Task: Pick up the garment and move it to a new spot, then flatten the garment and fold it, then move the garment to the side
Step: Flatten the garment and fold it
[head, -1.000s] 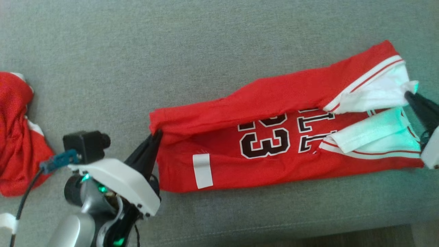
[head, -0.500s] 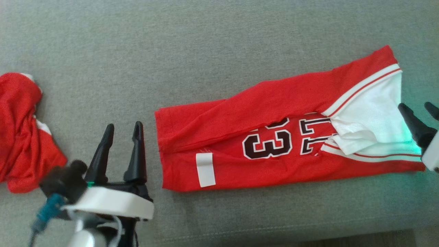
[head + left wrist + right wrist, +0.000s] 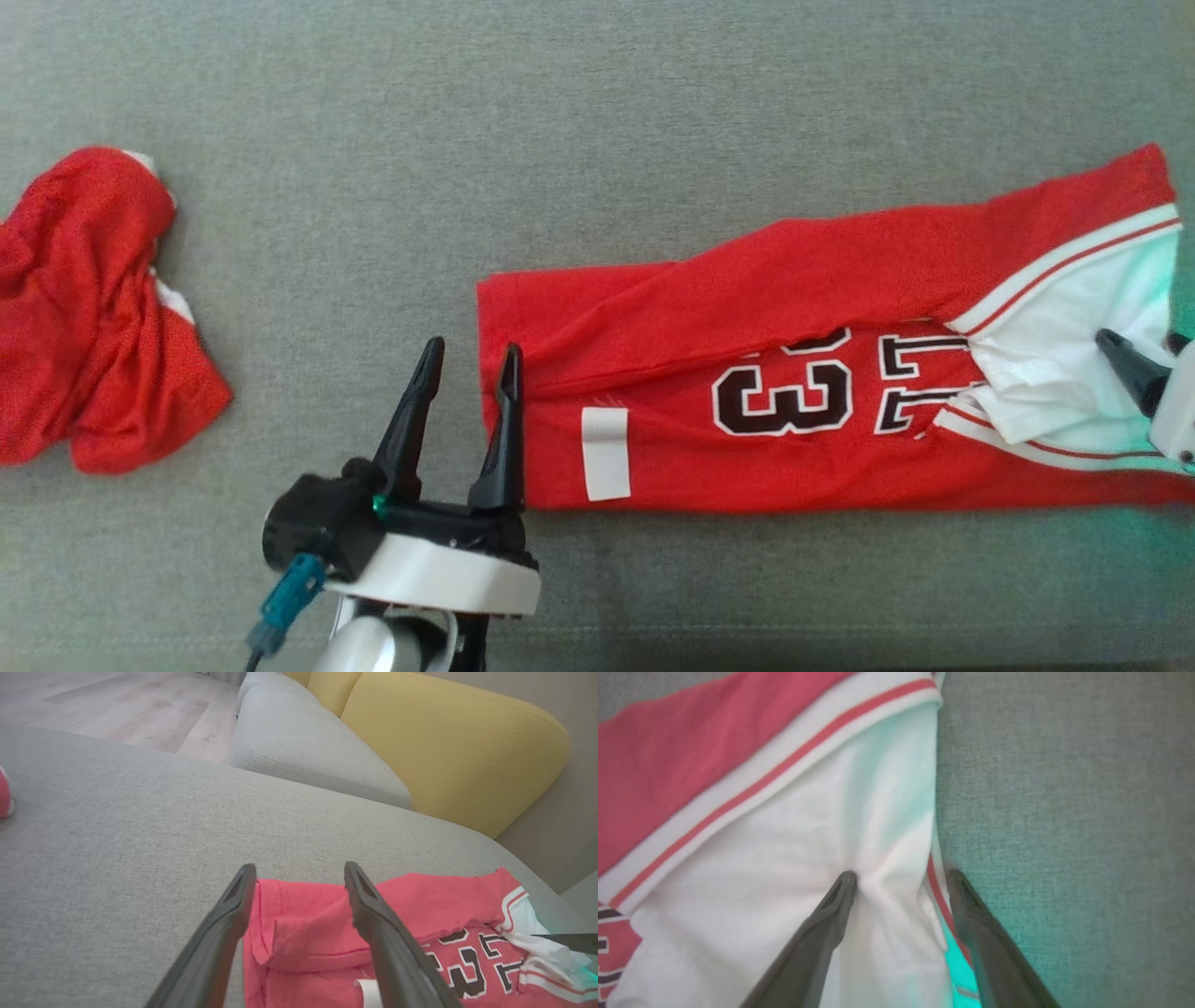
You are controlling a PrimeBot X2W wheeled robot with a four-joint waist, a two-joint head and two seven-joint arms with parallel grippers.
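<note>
Two ends of the jersey (image 3: 794, 401) were pinched a second ago. Now the left gripper (image 3: 472, 347) stands spread across its left hem, and the right gripper (image 3: 1139, 338) stands spread over the white trim. The jersey lies folded lengthwise on the couch (image 3: 597, 140), well apart from a crumpled red cloth (image 3: 93, 308).

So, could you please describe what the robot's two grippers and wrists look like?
The left gripper has two long, dark, tapered fingers, a small green light at their base, a curved white wrist shell, a black camera block with a blue-green cable plug, and a silver-grey forearm. The right gripper has the same dark fingers and a white shell, with a greenish glow.
</note>
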